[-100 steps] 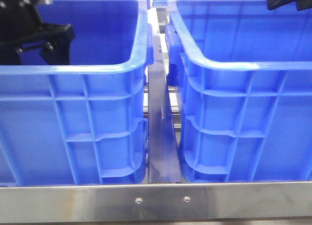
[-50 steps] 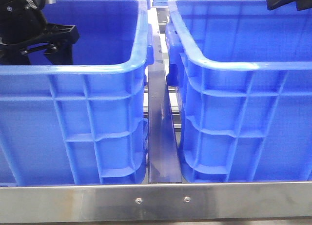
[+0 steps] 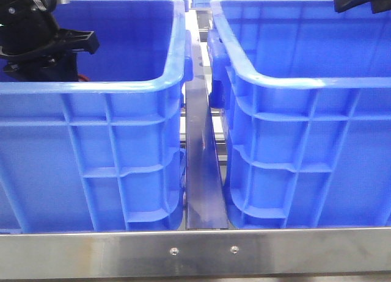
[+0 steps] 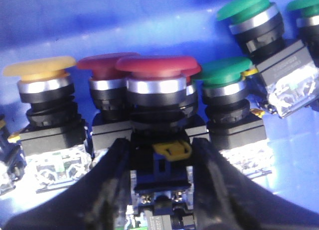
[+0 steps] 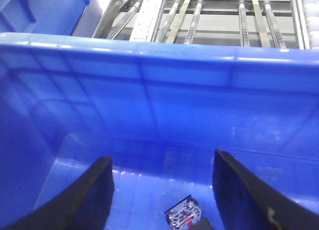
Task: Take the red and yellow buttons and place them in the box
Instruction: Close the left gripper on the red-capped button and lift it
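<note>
My left gripper (image 4: 160, 146) is shut on the black body of a red button (image 4: 157, 66), one finger on each side below its silver collar. A yellow button (image 4: 40, 69) and a second red button (image 4: 105, 63) stand close beside it. In the front view the left gripper (image 3: 64, 67) hangs inside the left blue crate (image 3: 91, 86), its fingertips level with the near rim. My right gripper (image 5: 162, 163) is open over the inside of the right crate, the box (image 3: 305, 83), with nothing between its fingers.
Several green buttons (image 4: 224, 71) lie beside the red ones in the left crate. One button body (image 5: 183, 216) lies on the right crate's floor. A metal rail (image 3: 201, 166) runs between the crates. Roller bars (image 5: 209, 16) show past the crate's far wall.
The left gripper has risen a little inside the left crate and turned slightly. The right arm has not moved.
</note>
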